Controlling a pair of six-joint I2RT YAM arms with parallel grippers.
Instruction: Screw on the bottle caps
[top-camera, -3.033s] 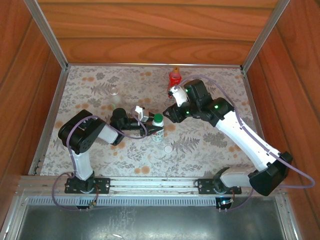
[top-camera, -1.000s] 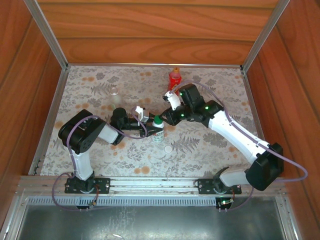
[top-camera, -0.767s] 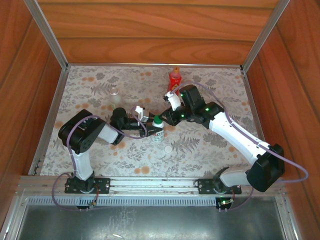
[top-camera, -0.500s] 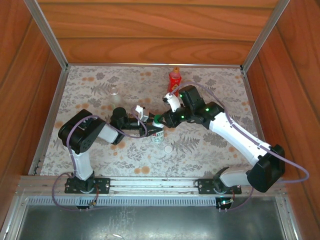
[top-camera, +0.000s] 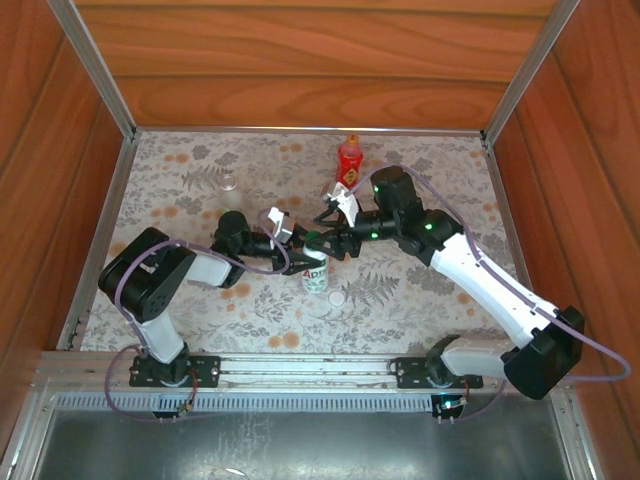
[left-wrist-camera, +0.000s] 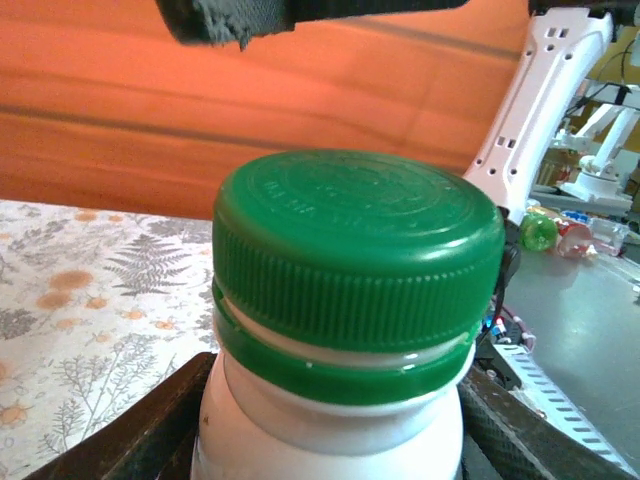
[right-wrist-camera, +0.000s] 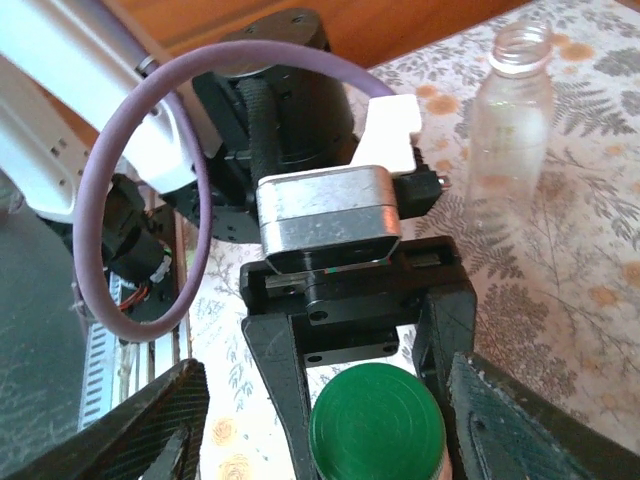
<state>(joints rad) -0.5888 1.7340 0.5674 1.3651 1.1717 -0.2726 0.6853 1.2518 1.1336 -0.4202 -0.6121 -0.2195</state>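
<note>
Wood-panelled walls ring a flowered surface (top-camera: 420, 290), and the left end effector (top-camera: 305, 252) is clamped on the white bottle (top-camera: 315, 276), just under its green cap (right-wrist-camera: 377, 425), bottle upright. The right end effector (top-camera: 323, 243) hovers at that cap, fingers spread, one on either side with gaps showing. A white cap (top-camera: 337, 297) lies loose just nearward of both. The red bottle (top-camera: 349, 158) stands beyond the right end effector, the clear bottle (right-wrist-camera: 510, 110) open-mouthed past the left end effector's wrist
</note>
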